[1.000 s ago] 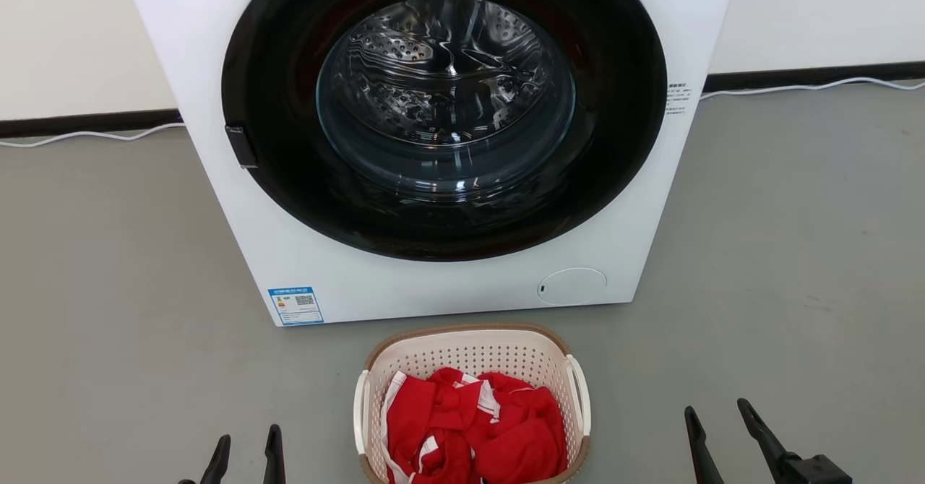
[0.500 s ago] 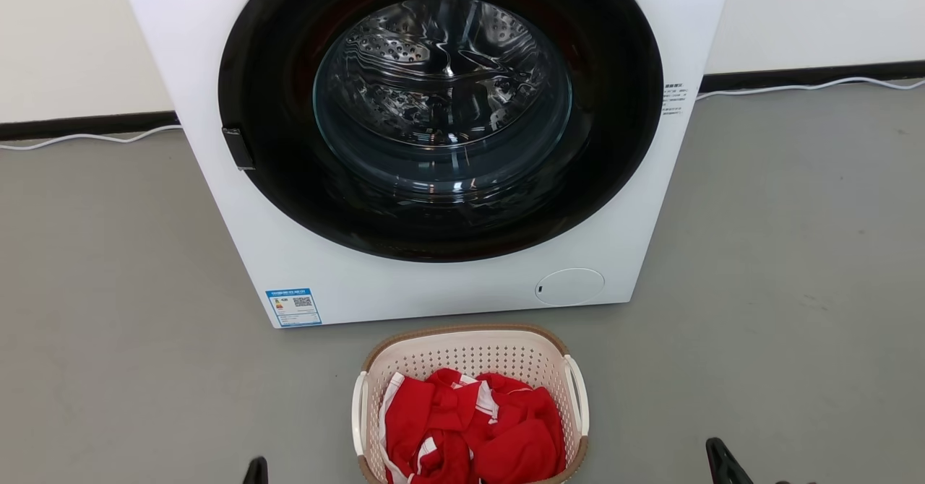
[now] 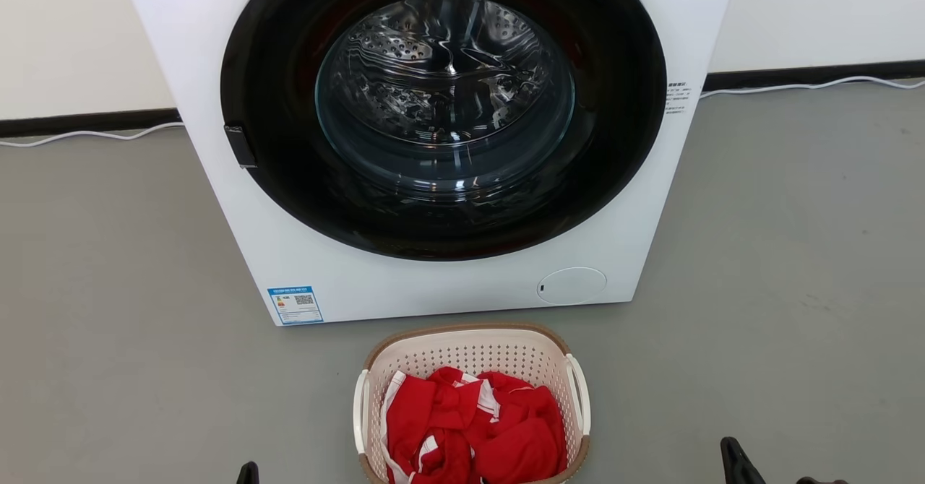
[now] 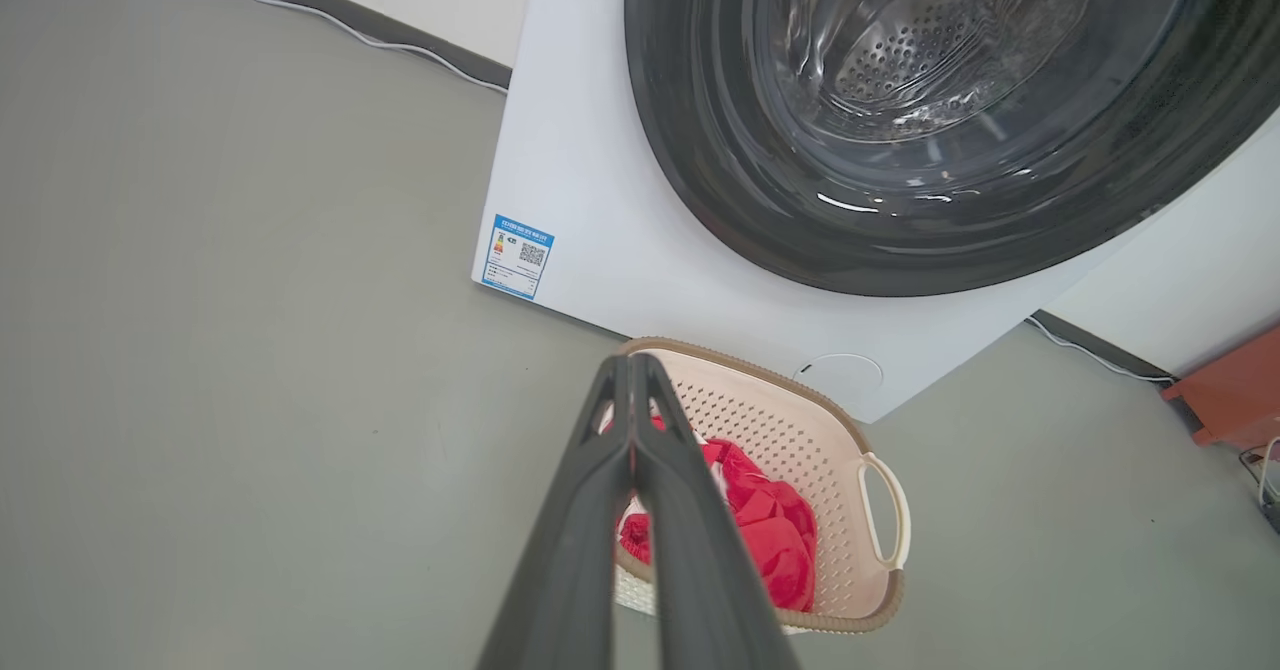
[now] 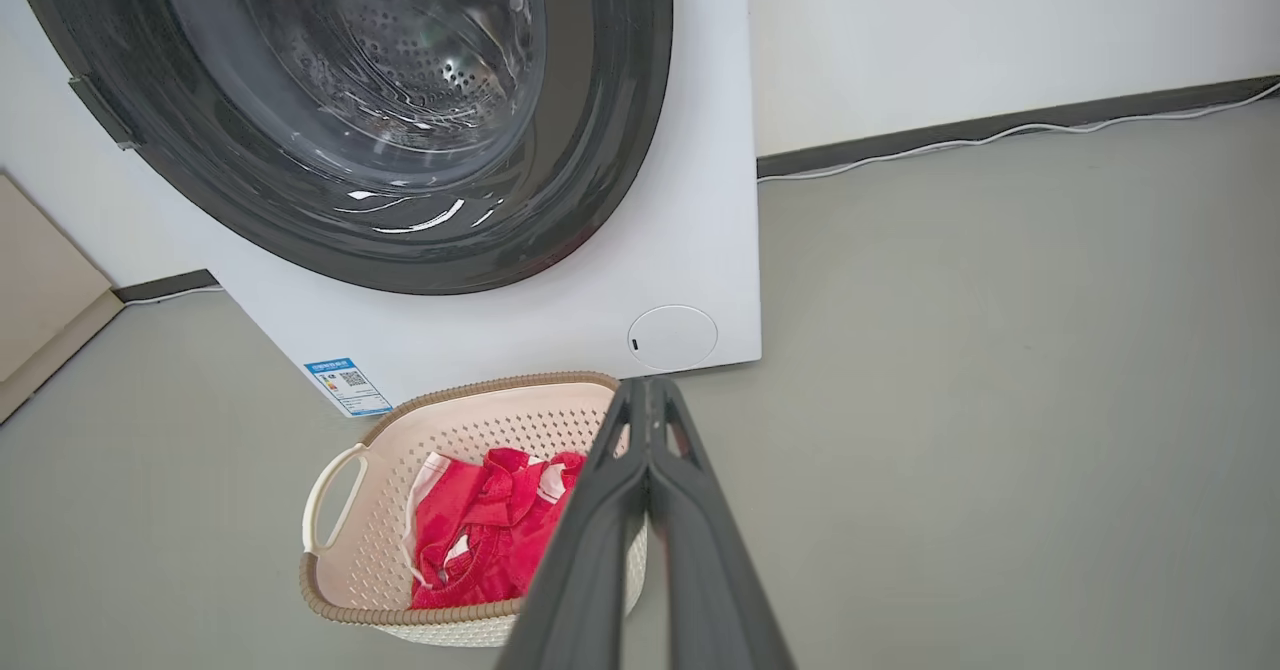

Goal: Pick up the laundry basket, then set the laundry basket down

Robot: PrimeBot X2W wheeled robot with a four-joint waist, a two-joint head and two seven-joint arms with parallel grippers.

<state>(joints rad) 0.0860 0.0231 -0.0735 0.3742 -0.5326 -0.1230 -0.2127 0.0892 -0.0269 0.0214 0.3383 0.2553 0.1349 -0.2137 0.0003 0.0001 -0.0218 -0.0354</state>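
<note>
The laundry basket (image 3: 473, 350) is cream-white and perforated, with a brown woven-look rim and two white side handles. It stands on the grey floor just in front of the washing machine and holds red and white cloth (image 3: 473, 426). My left gripper (image 3: 248, 474) peeks up at the bottom edge, left of the basket (image 4: 800, 440), with its fingers pressed together and empty. My right gripper (image 3: 731, 455) sits at the lower right, apart from the basket (image 5: 480, 420), its fingers likewise shut on nothing. Neither gripper (image 4: 632, 362) (image 5: 650, 382) touches the basket.
A white front-loading washing machine (image 3: 433, 282) with a round dark glass door stands right behind the basket. White cables (image 3: 87, 136) run along the dark skirting at the wall. An orange-brown object (image 4: 1225, 390) lies on the floor by the wall in the left wrist view.
Both grippers have closed from wide open to shut, and both have dropped lower in the head view. The basket has not moved.
</note>
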